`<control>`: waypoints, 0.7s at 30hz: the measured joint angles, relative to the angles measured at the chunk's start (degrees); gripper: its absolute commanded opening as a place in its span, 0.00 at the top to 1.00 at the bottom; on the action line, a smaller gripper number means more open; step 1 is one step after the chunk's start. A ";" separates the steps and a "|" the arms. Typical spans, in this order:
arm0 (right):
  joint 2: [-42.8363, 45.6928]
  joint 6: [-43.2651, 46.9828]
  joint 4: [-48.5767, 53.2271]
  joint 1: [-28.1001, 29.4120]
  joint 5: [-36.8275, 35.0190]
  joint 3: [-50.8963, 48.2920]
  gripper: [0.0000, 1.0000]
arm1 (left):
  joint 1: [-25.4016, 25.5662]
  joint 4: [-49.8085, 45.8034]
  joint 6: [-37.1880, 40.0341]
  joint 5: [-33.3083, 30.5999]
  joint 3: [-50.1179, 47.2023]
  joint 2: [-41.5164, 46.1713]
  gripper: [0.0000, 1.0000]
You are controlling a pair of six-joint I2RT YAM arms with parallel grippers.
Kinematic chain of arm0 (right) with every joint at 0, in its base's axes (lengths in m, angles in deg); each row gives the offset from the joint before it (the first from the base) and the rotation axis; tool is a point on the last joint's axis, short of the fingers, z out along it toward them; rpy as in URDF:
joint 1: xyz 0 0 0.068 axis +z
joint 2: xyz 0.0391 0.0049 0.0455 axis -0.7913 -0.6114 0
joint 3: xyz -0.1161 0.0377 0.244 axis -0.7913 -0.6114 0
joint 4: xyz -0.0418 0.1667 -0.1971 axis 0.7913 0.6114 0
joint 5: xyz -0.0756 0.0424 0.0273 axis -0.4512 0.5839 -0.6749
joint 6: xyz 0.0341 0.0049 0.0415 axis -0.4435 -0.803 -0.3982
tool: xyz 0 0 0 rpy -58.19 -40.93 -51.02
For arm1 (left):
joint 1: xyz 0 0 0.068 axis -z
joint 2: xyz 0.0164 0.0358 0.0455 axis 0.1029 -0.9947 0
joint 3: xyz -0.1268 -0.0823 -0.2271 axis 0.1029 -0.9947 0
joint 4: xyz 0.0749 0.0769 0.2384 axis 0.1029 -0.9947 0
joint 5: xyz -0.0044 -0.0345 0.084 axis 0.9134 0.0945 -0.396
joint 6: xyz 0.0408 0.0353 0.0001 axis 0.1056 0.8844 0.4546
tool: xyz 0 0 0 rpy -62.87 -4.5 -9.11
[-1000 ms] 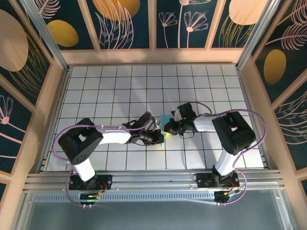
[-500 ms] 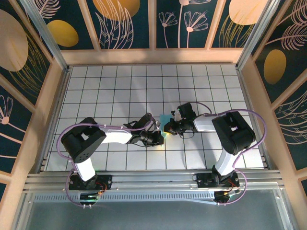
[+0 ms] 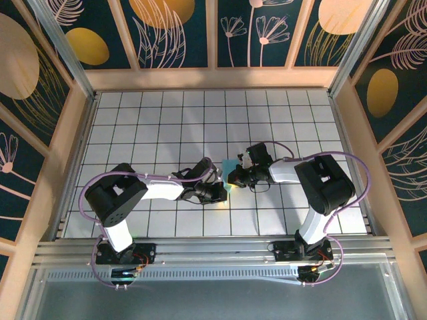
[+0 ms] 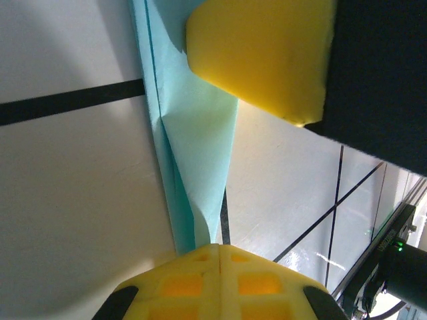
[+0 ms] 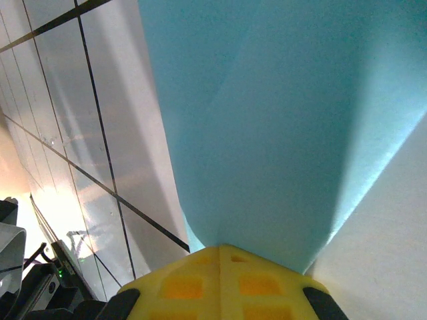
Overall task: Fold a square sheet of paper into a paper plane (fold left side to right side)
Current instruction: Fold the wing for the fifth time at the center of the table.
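The light teal-blue sheet of paper (image 3: 230, 165) is folded into a slim, creased, pointed paper plane shape and sits between the two grippers at mid-table. My left gripper (image 3: 225, 192) comes from the left and is shut on its narrow end. In the left wrist view the paper (image 4: 197, 147) tapers down into the left gripper's (image 4: 219, 248) closed yellow jaws, and the right gripper's yellow fingertip (image 4: 260, 53) shows at the top. My right gripper (image 3: 232, 178) is shut on the paper from the right. In the right wrist view the paper (image 5: 267, 120) narrows into the right gripper (image 5: 220, 248).
White tiled floor (image 3: 160, 127) with dark grid lines stretches behind and to both sides. Wooden walls (image 3: 213, 79) enclose the back and sides. The arm bases stand on the metal rail (image 3: 213, 250) at the near edge.
The left arm's elbow has edged slightly to the right. Both grippers stay shut on the paper in the same spot.
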 measured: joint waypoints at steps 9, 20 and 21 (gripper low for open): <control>-0.28 0.02 0.83 0.00 0.09 0.63 1.00 | 0.00 0.04 0.04 -0.04 0.00 -0.44 1.00; -0.46 0.04 1.29 0.00 0.11 0.96 1.00 | 0.00 0.79 0.04 -0.26 -0.76 -0.39 1.00; -0.46 0.04 1.29 0.00 0.11 0.96 1.00 | 0.02 1.01 0.07 -0.26 -0.92 -0.39 1.00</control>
